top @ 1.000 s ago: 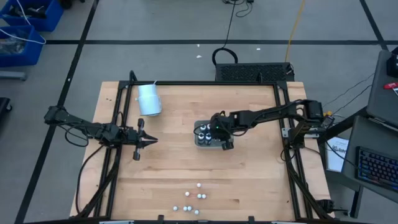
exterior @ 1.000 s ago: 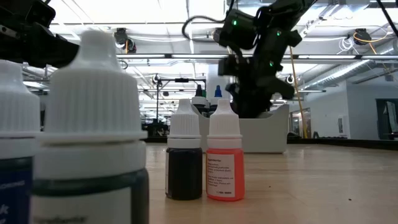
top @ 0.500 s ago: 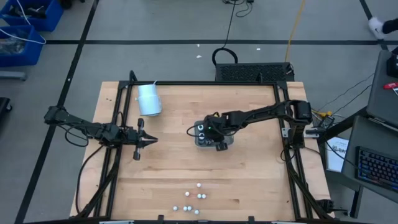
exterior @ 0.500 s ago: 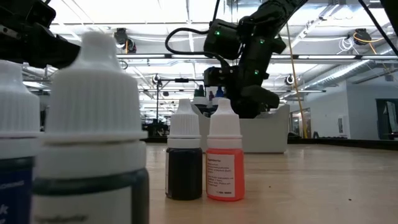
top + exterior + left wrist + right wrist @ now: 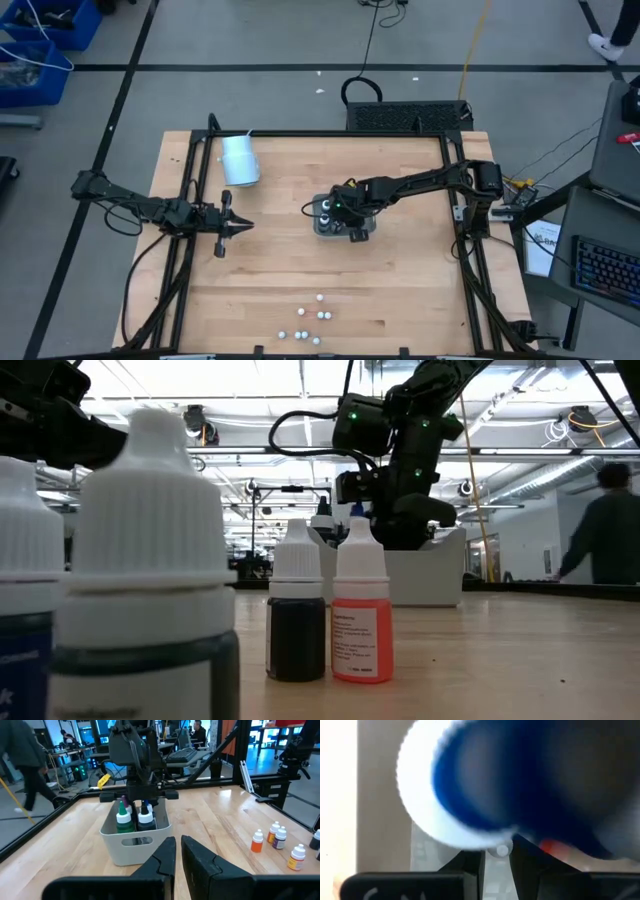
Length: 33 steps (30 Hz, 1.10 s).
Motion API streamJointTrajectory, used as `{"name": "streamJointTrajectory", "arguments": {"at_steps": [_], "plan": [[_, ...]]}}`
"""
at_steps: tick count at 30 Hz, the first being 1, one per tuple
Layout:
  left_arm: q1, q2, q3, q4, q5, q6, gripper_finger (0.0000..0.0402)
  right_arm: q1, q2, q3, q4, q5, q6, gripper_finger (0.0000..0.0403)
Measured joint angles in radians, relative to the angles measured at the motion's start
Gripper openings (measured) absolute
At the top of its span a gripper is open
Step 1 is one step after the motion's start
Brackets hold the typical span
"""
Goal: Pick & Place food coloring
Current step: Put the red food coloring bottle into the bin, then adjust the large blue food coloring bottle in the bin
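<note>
Food coloring bottles with white caps [image 5: 324, 208] stand in a pale tray [image 5: 366, 230] at mid-table; the left wrist view shows a green one [image 5: 123, 817] and a dark one [image 5: 145, 816]. Several smaller bottles [image 5: 318, 316] stand loose by the near edge, among them a red one [image 5: 361, 630]. My right gripper [image 5: 340, 212] points down into the tray, fingers a narrow gap apart [image 5: 499, 860], with a small white cap [image 5: 501, 851] between the tips. My left gripper [image 5: 245, 227] waits shut left of the tray. My right gripper comes from above into the tray among the bottles. A blurred blue and white bottle top [image 5: 470, 785] fills its wrist view. I cannot tell whether the fingers [image 5: 472, 862] touch any bottle.
A pale-blue-white cup [image 5: 240, 160] lies on its side at the far left of the table. Black frame rails [image 5: 190, 200] run along both sides. Bare wood lies between the tray and the loose bottles. A person [image 5: 605, 530] walks in the room behind.
My right gripper has moved toward the table's left, from the tray's right part to over its middle, then has nearly held still. The loose bottles have stayed in place. A person has walked into the low view.
</note>
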Motion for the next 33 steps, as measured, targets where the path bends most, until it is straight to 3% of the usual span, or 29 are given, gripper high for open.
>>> {"name": "streamJointTrajectory", "arguments": {"at_steps": [6,17,33], "plan": [[0.0,0.0,0.0,0.0,0.0,-0.002,0.0035,0.0,0.0,-0.001,-0.003,-0.002,0.0,0.0062],[0.0,0.0,0.0,0.0,0.0,-0.006,0.0035,0.0,0.003,0.036,-0.07,0.0,0.013,0.0113],[0.0,0.0,0.0,0.0,0.002,-0.027,0.0035,0.035,-0.019,0.14,-0.107,0.039,0.014,0.0118]]}}
